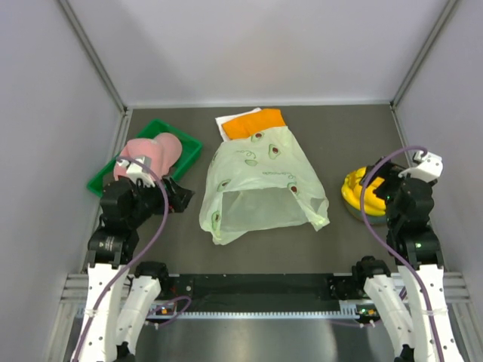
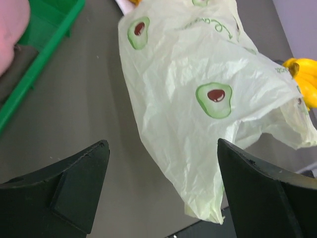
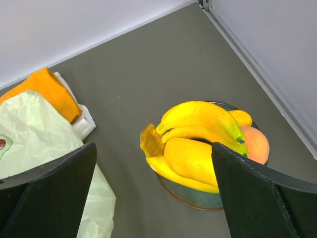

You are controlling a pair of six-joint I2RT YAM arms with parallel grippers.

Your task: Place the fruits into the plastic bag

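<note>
L claw (image 2: 162, 148) is open wide w/ its fingers empty. It hangs well above the worktop (image 1: 332, 136) near the left edge and points across at the plastic bag (image 1: 256, 177). The bag lies in the mid of the worktop, crinkled, pale green, translucent, w/ avocado prints. Its mouth gapes toward the near edge and its closed end lies toward the far edge. In the top view the L claw sits just beside the bag's left side, apart from it.

R claw (image 3: 153, 148) is also open wide and empty, held above the bananas (image 3: 198, 144) by the right edge. The bananas are a yellow bunch piled in a round blue-grey bowl (image 3: 190, 196), w/ a peach-coloured round fruit (image 3: 255, 144) against the bunch's right side in the same bowl. In the wrist view the claw's fingers stand either side of the bunch, apart from it. The bananas sit outside the bag, w/ bare worktop btwn the two.

An orange cloth (image 1: 254, 123) lies at the bag's far end, right against it, on a white sheet (image 1: 230, 119). A green tray (image 1: 185, 139) sits toward the far-left corner w/ a pink soft-looking item (image 1: 155, 151) in it; the L arm hides the tray's near part
</note>
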